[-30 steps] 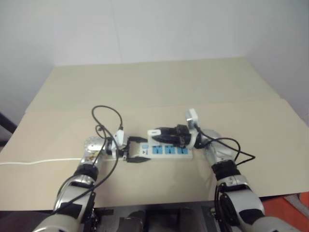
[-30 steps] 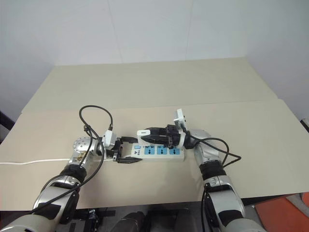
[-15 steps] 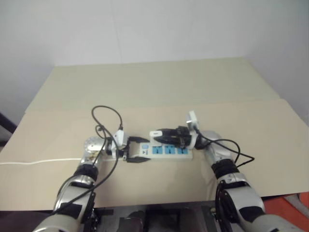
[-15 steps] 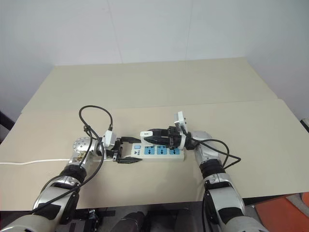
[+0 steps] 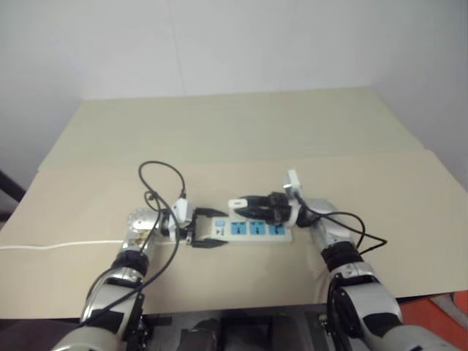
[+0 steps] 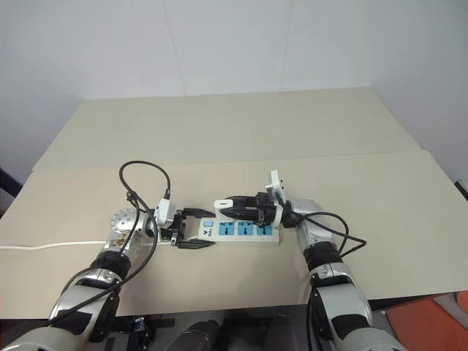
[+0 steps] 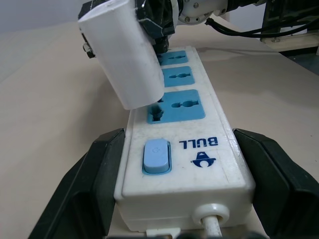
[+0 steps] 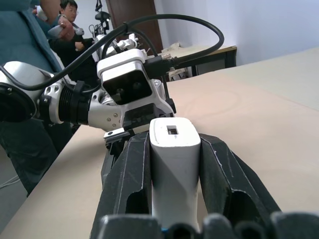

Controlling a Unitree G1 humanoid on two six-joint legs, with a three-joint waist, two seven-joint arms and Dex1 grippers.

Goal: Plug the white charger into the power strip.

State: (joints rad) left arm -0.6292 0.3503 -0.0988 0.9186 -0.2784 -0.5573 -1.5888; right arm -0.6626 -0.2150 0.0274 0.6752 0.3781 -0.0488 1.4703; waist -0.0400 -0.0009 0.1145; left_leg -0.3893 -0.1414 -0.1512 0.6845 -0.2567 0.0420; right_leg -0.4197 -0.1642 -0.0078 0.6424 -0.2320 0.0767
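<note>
Nearest, left fingers (image 7: 174,199) clamp the switch end of the power strip (image 7: 185,149), pinning it flat on the counter (image 5: 241,139). Beyond, right fingers (image 8: 174,164) closed around the white charger (image 7: 124,59), tilted, its lower edge at the first blue socket (image 7: 175,106) beside the switch. Prongs hidden; seating unclear. Step in hand: insertion. Next likely needs the charger squared upright over the slots, then pressed straight down.
</note>
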